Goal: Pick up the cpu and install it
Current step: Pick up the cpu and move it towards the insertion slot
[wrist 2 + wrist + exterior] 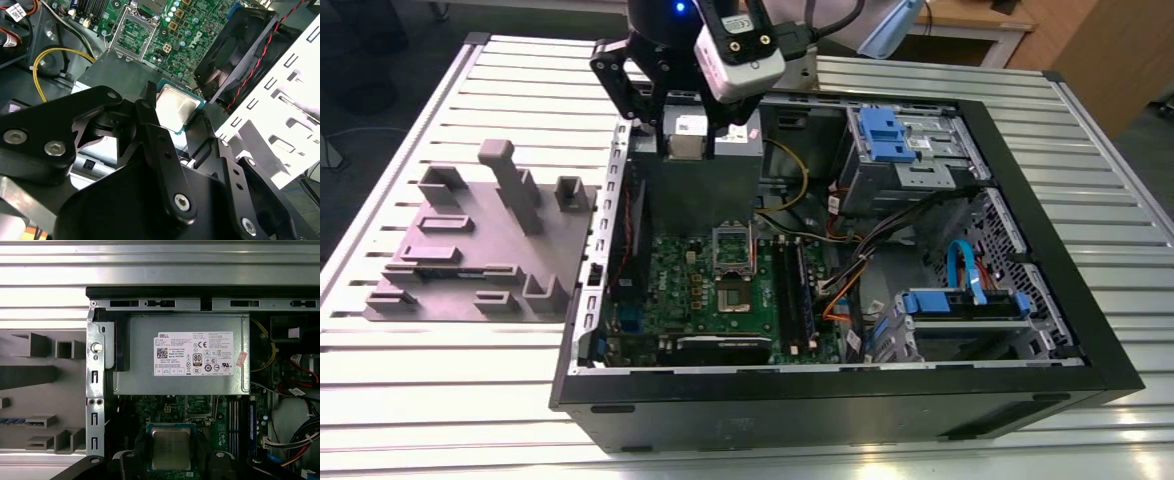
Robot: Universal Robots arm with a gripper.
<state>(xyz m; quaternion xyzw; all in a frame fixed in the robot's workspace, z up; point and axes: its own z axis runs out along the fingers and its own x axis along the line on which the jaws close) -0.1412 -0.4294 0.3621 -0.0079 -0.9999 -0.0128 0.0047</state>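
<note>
Claw (176, 112) clamped on cpu (171, 449), fingers on opposite edges. Chip held flat, metal top up, likely for level seating. Position: upper centre of exterior view, over case (1014, 170) near power supply (185, 360), short of socket (732, 266).

In the second wrist view we see only part of the cpu (176, 111): the black links of the gripper (178, 113) cover its near corner, and where the clamping fingers meet it is hidden. The motherboard (192, 25) runs off that picture's edge. In the first wrist view the grey block (35, 390) is cut off. In the exterior view the arm (678, 25) covers part of the power supply (739, 146)
</note>
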